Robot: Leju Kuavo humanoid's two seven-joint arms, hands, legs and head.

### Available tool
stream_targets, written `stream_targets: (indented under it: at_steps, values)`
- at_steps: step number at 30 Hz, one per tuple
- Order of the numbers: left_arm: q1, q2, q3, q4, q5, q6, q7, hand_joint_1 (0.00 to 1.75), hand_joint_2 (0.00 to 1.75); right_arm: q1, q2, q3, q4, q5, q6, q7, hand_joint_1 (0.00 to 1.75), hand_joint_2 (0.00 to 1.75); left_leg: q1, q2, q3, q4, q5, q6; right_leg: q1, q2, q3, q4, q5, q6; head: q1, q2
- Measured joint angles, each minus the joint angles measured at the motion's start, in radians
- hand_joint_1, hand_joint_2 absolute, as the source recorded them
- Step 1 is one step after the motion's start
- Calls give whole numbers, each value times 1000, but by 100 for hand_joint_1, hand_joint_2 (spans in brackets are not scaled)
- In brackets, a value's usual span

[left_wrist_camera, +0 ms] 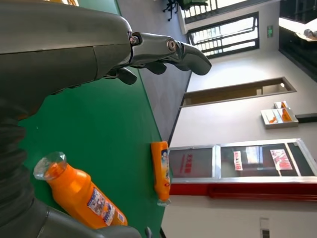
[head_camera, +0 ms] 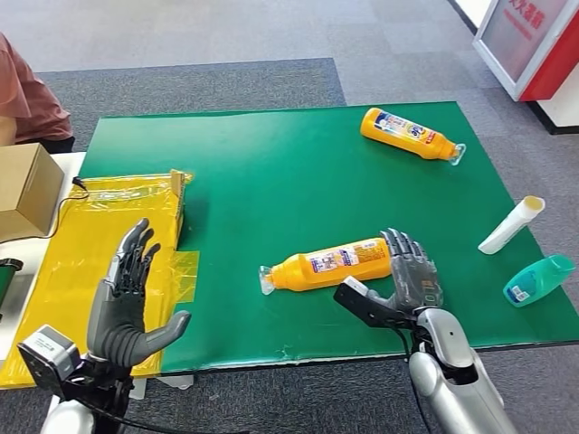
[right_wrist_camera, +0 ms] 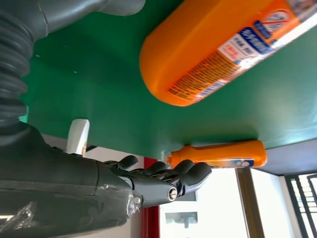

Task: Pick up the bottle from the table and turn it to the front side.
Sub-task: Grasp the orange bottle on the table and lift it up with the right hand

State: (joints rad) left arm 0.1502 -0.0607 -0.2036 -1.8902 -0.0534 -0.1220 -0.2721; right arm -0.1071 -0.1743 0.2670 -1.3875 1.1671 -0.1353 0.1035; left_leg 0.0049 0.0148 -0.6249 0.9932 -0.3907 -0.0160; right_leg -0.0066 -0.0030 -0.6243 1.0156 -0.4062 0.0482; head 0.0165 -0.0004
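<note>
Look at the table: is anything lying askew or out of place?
Both orange bottles lie on their sides, one near the right hand at, one at the far edge. A white tube and teal bottle also lie tipped over.

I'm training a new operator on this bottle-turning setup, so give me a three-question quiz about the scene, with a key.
1. True or false: the right hand already lifts the near orange plastic bottle off the green table mat.
2. Which lies nearest the teal bottle? A) white tube B) far orange bottle C) cardboard box
3. Fill in: the left hand hovers over the ____ plastic sheet.

Key: 1 false, the bottle lies on the mat beside the open hand; 2 A; 3 yellow.
</note>
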Motion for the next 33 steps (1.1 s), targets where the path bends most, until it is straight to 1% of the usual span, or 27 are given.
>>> stream_targets:
  at_steps: [3, 5, 12, 16, 27, 33]
  values:
    - [-10, 0, -10, 6, 12, 1, 4, 0, 175, -3, -11, 0, 5, 2, 4, 0, 0, 175, 0, 0, 0, 0, 0, 0, 0, 0, 0, 0, 0, 0, 0, 0]
    - [-19, -1, -17, 11, 22, 5, 4, 0, 175, -28, -13, 7, 22, 8, 17, -5, 0, 175, 0, 0, -1, 0, 0, 0, 0, 0, 0, 0, 1, -1, 0, 0]
    - [-67, -2, -62, 29, 36, 16, 4, 0, 175, -192, 1, 100, 159, 19, 70, -25, 0, 175, 0, 0, -1, 0, 4, 0, 0, 0, -1, 0, 3, 0, 0, 0]
    - [-113, -6, -98, 51, 42, 8, 7, 0, 175, -254, 13, 148, 226, 23, 84, -23, 0, 175, 0, 0, -1, 0, 5, 0, 0, 0, -1, 0, 4, 0, 0, 0]
    - [-220, -16, -171, 109, 58, -7, 25, 0, 175, -347, 40, 232, 367, 50, 101, -15, 0, 175, 0, 0, -2, 0, 5, 0, 0, 0, -1, 0, 4, 0, 0, 0]
    - [-247, -17, -187, 130, 60, 1, 29, 0, 175, -378, 48, 257, 419, 52, 101, -23, 0, 175, 0, 0, -2, 0, 5, 0, 0, 0, -1, 0, 5, 0, 0, 0]
